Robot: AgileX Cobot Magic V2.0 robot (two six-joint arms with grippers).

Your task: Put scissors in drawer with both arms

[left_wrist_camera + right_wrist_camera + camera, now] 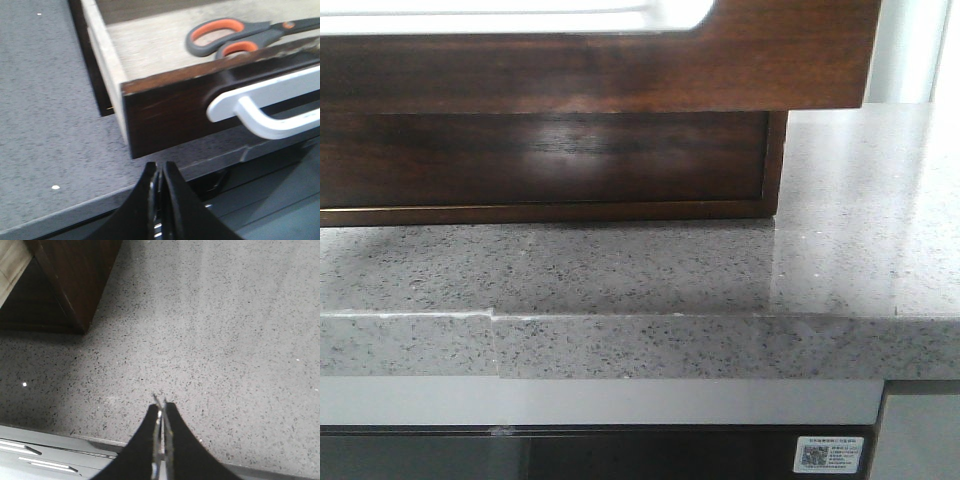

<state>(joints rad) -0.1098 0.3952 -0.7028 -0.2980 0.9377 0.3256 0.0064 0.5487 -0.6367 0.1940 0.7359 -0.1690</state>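
both grippers read as clenched on nothing from where i sit: the left gripper (160,172) has its black fingers pressed together just off the counter edge, below the drawer front, and the right gripper (161,407) has its fingers pinched tight over bare speckled stone.

going down in size, i see the grey granite countertop (860,260) filling the lower half of the front view, with a seam in its front edge. sitting on it is the dark brown cabinet (540,160), and above that the drawer (620,70) juts forward toward the camera, its glossy front overhanging the cabinet face and its cut-out showing white along the top. in the left wrist view the drawer (165,115) stands pulled open, pale floor exposed, with a white handle (265,107) on its dark front. the right wrist view catches only one dark wooden corner (75,280) of the unit.

the scissors (235,37) lie flat inside the open drawer, orange-lined grey handles near the front panel, blades running off the frame.
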